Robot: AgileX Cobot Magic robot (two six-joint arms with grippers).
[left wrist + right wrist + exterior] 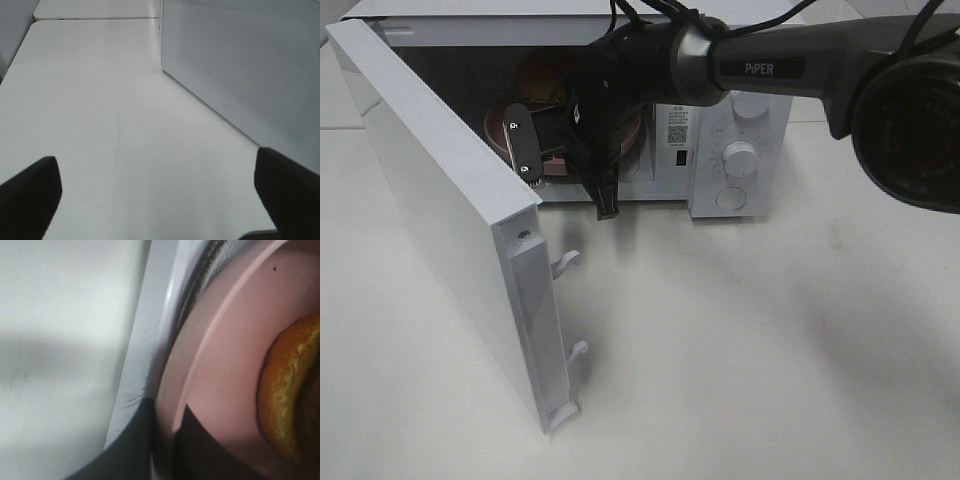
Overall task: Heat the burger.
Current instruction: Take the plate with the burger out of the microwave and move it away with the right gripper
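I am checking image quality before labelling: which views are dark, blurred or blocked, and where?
Exterior high: the microwave cavity is dark, and the right arm hides most of the burger and pink plate. Right wrist: very close, soft focus; plate rim and bun are blurred, with the right gripper as dark shapes. Left wrist: evenly lit table, with the left gripper fingers dark at the corners.

Open left claw (160,200) over table (100,100)

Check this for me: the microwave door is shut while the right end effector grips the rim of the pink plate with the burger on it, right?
Not quite. The microwave door is swung wide open, as the exterior high view shows. The rest holds: the right end effector grips the pink plate rim, burger on it.
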